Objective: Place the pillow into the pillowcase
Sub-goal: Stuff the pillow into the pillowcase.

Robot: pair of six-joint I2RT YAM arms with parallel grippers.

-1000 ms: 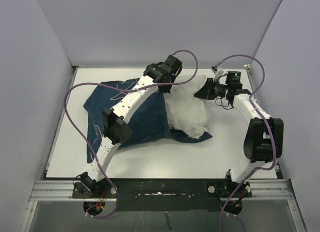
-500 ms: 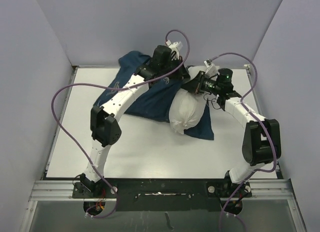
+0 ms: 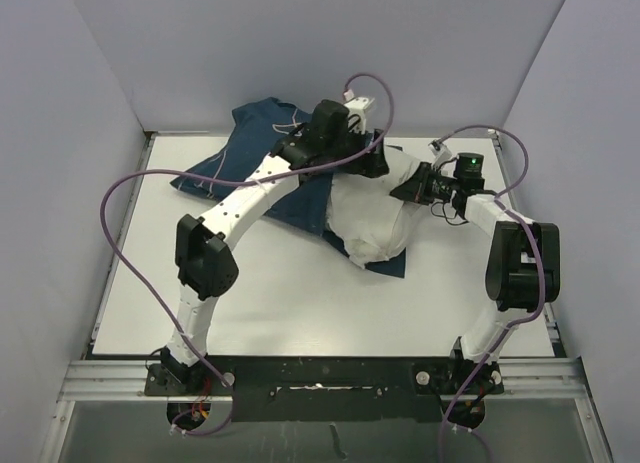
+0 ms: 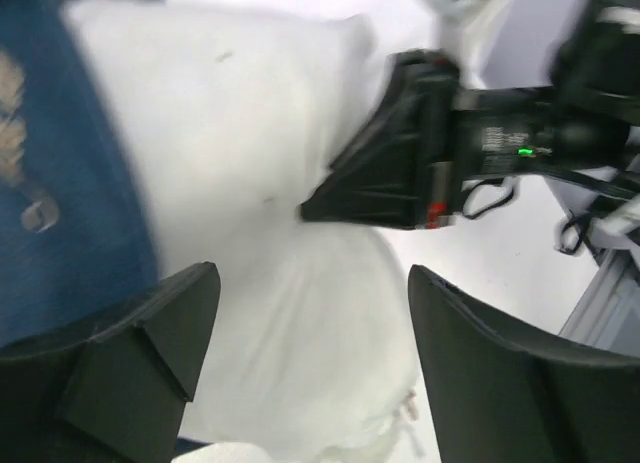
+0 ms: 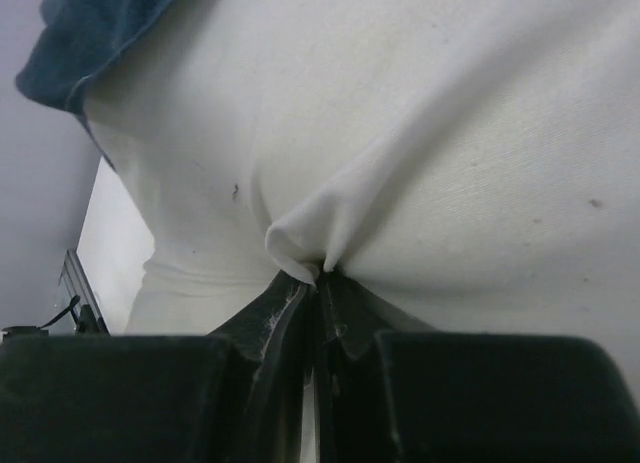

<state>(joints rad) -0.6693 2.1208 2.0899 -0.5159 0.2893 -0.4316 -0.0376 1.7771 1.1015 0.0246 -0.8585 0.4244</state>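
The white pillow (image 3: 372,223) lies at the table's middle back, its far-left end inside the navy pillowcase (image 3: 255,148), which spreads back-left and shows under the pillow's near end. My right gripper (image 3: 408,190) is shut on a pinched fold of the pillow's right side, and the wrist view shows the fold (image 5: 300,253) clamped between the fingertips (image 5: 322,283). My left gripper (image 3: 378,165) hovers over the pillow's far end, open, with only the pillow (image 4: 250,183) showing between its fingers (image 4: 150,343). The pillowcase (image 4: 50,183) edge is to its left.
Grey walls close in the white table (image 3: 300,303) at the left, back and right. Purple cables (image 3: 125,248) loop off both arms. A metal rail (image 3: 320,368) runs along the near edge. The pillowcase's back part leans on the back wall.
My left gripper has opened and let go of the pillowcase it was holding up. The pillow has settled lower and to the right, with my right gripper still pinching it.
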